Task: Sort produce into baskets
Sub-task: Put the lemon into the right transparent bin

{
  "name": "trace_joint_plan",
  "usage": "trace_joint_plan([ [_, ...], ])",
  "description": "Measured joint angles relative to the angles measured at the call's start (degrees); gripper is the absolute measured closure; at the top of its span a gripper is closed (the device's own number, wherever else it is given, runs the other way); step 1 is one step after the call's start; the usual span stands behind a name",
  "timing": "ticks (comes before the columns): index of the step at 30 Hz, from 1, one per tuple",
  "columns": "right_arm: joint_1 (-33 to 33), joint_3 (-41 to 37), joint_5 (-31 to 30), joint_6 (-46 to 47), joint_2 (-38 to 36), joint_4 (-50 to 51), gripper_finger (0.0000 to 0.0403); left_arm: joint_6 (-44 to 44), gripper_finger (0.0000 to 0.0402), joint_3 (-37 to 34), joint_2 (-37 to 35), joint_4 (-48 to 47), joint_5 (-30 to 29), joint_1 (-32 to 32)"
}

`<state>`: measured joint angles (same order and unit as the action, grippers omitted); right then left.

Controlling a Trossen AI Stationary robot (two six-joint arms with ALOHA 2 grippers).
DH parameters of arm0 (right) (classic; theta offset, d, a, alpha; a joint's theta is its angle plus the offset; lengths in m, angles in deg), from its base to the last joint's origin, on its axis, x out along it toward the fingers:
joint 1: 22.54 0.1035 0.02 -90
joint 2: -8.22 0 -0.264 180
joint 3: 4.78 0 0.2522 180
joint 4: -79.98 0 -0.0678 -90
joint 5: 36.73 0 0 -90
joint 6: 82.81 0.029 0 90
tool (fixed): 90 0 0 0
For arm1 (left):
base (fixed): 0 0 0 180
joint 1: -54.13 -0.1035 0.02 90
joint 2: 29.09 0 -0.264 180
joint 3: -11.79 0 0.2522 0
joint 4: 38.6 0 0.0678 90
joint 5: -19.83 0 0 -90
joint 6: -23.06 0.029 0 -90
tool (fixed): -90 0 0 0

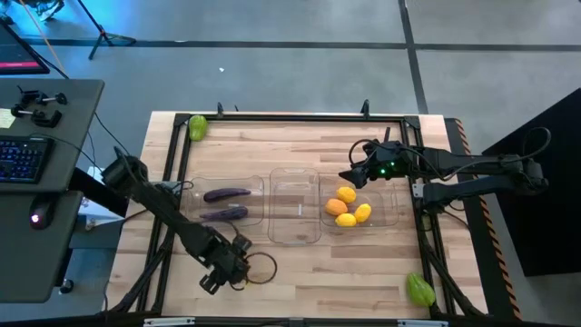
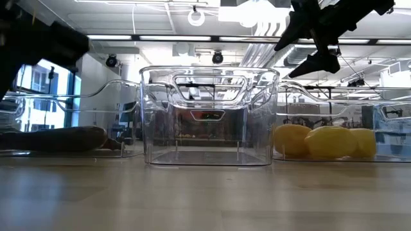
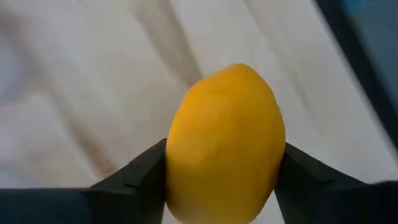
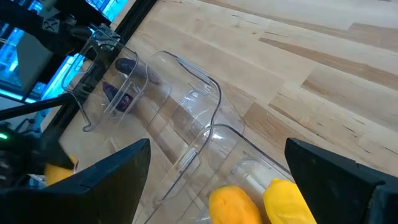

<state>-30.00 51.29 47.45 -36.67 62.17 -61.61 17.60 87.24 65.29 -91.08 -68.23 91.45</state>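
Note:
My left gripper (image 1: 227, 263) is near the table's front left and is shut on an orange fruit (image 3: 227, 143); in the high view the gripper hides the fruit. My right gripper (image 1: 349, 177) hangs open and empty above the far side of the right clear bin (image 1: 386, 213), which holds lemons (image 1: 362, 213) and an orange fruit (image 1: 335, 206). The left bin (image 1: 195, 191) holds two purple eggplants (image 1: 225, 193). The middle bin (image 1: 295, 232) has nothing in it. One green pear-shaped piece (image 1: 197, 127) lies at the far left corner, another (image 1: 419, 289) at the near right. My left gripper pinches the fruit between its two fingers, one finger on each of the fruit's long sides (image 3: 177, 168). The fruit's pointed end sticks out past the fingertips. It is clear of the table.
The three bins stand side by side across the table's middle. Black frame rails run along the table's edges (image 1: 290, 116). A desk with a keyboard (image 1: 23, 159) stands left of the table. Bare wood lies in front of the bins (image 1: 345, 282).

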Motion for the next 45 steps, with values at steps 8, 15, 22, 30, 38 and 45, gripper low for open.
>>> trace_joint_plan([
  [8,0.0,0.0,2.7,-1.4,0.0,-3.8,0.0041,1.4,0.0206,8.3,-13.4,1.9,-22.1,-7.1],
  [15,0.0,-0.1,6.1,-5.1,-2.5,-26.6,0.0041,14.1,0.0179,14.7,-8.2,19.1,-28.0,-20.2],
  [22,0.0,-0.1,5.8,-9.3,-8.9,-37.3,0.0041,15.6,0.0179,14.8,6.8,40.3,-21.0,-27.7],
  [30,0.0,-0.1,4.5,-10.6,-14.4,-35.8,0.0041,14.8,0.0169,14.8,18.2,57.6,-22.8,-31.1],
  [38,0.0,0.0,4.5,-10.2,-15.4,-29.0,0.0041,14.6,0.0167,14.8,18.8,58.3,-25.1,-31.0],
  [45,0.0,0.0,4.5,-10.2,-15.4,-24.8,0.0041,13.6,0.0156,14.8,18.8,59.4,-25.1,-31.0],
])
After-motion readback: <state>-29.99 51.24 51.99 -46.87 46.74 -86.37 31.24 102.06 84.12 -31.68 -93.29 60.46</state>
